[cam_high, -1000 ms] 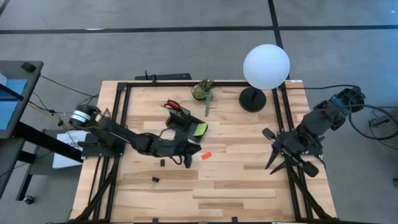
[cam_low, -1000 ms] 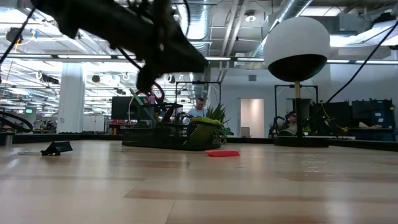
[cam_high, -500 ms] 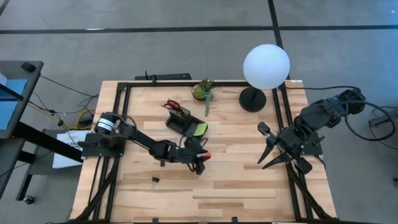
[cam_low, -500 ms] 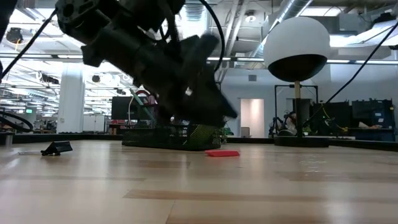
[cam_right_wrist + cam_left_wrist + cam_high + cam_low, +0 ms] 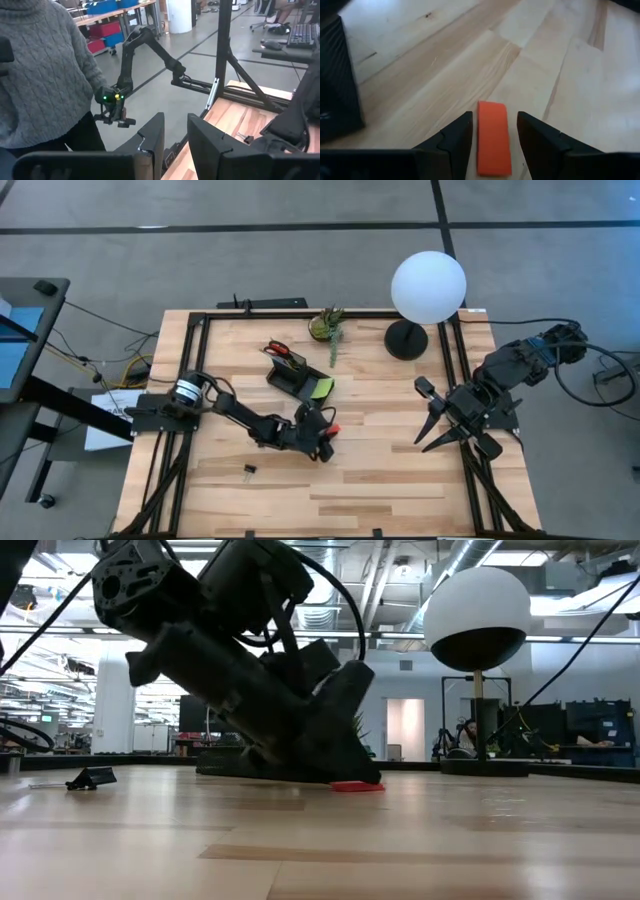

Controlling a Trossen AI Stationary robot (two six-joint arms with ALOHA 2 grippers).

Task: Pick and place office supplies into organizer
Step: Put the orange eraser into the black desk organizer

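The left gripper is down at the wooden table, its fingers spread with a gap on either side of the orange eraser, which lies flat between them, not yet gripped. Just beyond stands the black organizer, red-handled scissors in it. Far across the table, the right gripper hangs partly open, holding nothing.

Readable text — none | labels, brands — none legible | numbers, signs — none legible on the table, the arms or in the room behind
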